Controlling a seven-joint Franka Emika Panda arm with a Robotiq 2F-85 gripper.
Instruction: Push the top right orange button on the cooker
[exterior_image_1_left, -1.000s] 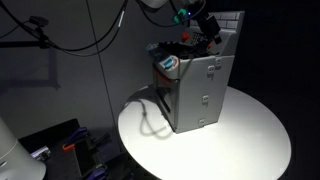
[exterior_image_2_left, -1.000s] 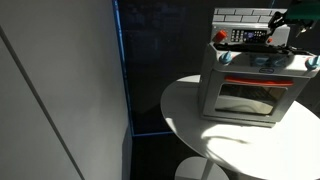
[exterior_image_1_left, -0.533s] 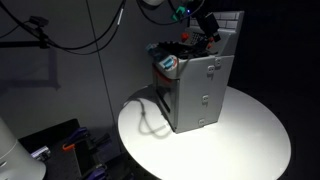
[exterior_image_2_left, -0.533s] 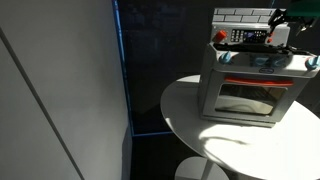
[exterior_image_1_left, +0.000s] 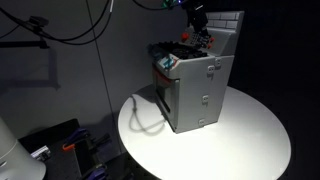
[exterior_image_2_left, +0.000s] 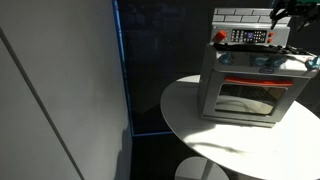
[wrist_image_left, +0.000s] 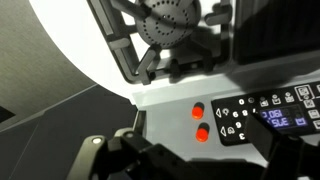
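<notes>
Two orange buttons (wrist_image_left: 197, 110) on likely light, slide-prone cooker (exterior_image_1_left: 205, 90) want a square, gentle fingertip press; claw (wrist_image_left: 215, 160) hangs apart above.

Not much you can actually read here, tbh. In the wrist view, lower right of the frame, the cooker (wrist_image_left: 175, 100) has a black control panel (wrist_image_left: 268, 112) covered in small white icons (wrist_image_left: 232, 113). They're digits plus arrow and symbol type pictograms, no words I can make out. There are also two blue display patches (wrist_image_left: 281, 120) on it with pale characters, too blurry to read fully. In an exterior view the same panel (exterior_image_2_left: 250, 37) is just tiny light specks. No brand names are legible anywhere.
</notes>
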